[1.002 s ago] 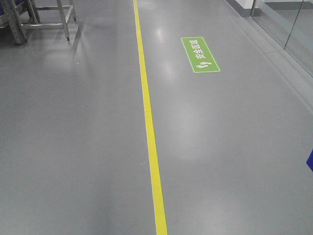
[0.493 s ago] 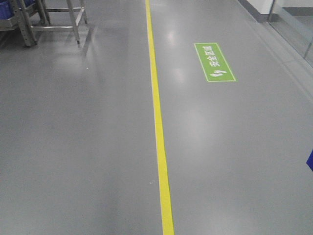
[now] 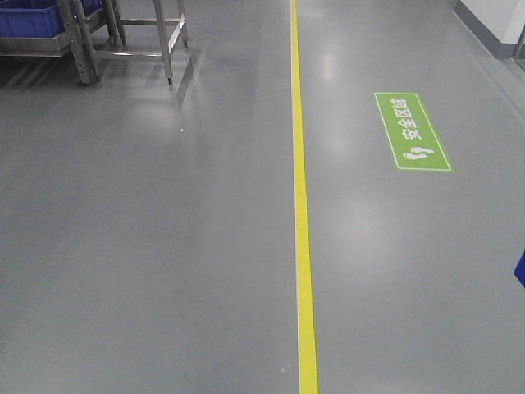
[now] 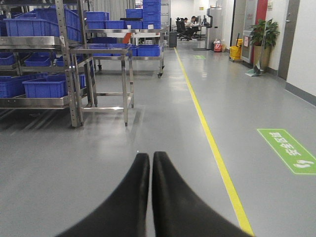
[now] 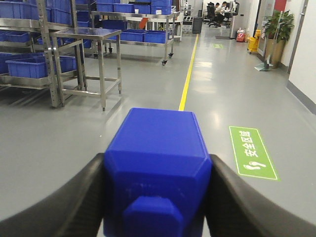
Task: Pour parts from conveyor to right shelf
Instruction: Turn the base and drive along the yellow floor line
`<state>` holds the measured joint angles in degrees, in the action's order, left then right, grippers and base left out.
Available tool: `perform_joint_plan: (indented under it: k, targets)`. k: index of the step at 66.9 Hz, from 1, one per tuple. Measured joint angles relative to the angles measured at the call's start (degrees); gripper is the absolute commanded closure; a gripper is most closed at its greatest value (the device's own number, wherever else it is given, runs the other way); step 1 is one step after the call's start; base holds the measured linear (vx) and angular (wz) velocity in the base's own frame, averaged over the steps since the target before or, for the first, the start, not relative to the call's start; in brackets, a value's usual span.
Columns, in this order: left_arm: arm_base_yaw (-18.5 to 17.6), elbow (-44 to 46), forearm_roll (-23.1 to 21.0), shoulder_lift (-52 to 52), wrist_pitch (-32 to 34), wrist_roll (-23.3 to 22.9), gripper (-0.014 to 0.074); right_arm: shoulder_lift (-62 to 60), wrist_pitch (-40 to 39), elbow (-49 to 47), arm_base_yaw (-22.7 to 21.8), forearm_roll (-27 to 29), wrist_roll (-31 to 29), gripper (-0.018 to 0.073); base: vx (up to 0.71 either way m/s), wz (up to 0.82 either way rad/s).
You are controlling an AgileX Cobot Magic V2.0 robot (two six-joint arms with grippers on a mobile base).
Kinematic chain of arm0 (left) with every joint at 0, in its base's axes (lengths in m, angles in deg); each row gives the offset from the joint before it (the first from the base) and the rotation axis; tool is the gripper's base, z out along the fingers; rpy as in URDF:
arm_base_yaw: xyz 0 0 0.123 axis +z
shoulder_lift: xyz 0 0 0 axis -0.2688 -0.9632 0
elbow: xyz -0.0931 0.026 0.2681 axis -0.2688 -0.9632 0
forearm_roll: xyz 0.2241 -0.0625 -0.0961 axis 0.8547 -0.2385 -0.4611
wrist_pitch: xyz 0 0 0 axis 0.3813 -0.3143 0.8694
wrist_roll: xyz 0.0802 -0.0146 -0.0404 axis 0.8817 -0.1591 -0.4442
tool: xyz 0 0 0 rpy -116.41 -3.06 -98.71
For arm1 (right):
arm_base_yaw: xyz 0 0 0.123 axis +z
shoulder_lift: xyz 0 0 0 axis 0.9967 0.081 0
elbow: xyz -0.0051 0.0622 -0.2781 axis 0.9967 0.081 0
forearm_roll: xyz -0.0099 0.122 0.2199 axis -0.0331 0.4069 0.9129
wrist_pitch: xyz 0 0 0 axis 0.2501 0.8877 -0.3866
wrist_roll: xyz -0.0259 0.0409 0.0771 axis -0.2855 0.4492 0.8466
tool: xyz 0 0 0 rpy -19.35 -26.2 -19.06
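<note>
My right gripper (image 5: 157,170) is shut on a bright-blue part (image 5: 157,148), a blocky piece with a small square knob facing the camera, held between the two black fingers above the floor. In the left wrist view my left gripper (image 4: 151,157) is shut, fingertips together with nothing between them. A stainless-steel shelf rack (image 4: 66,59) loaded with blue bins (image 4: 44,89) stands at the left, also in the front view as a rack (image 3: 82,41); I cannot tell whether it is the right shelf. The conveyor is out of view.
A yellow floor line (image 3: 302,213) runs away from me, with a green floor sign (image 3: 412,131) to its right. A steel table (image 4: 106,49) stands beside the rack, a wheeled cart with bins (image 4: 143,49) farther back. A wall and potted plant (image 4: 261,34) are at the right.
In the front view the yellow line and green sign have slid to the right and nearer. The rack with a blue bin has come further into view at the top left.
</note>
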<state>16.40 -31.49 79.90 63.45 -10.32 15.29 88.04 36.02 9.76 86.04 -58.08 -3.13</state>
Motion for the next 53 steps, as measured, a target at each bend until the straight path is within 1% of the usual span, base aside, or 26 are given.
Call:
perform_joint_plan:
  k: [19, 53]
  targets:
    - [0.0, 0.0, 0.0, 0.0, 0.0, 0.0, 0.0603, 0.0, 0.0, 0.0, 0.0, 0.0, 0.0, 0.0568, 0.49, -0.02]
    - [0.0, 0.0, 0.0, 0.0, 0.0, 0.0, 0.0603, 0.0, 0.0, 0.0, 0.0, 0.0, 0.0, 0.0568, 0.57, -0.14]
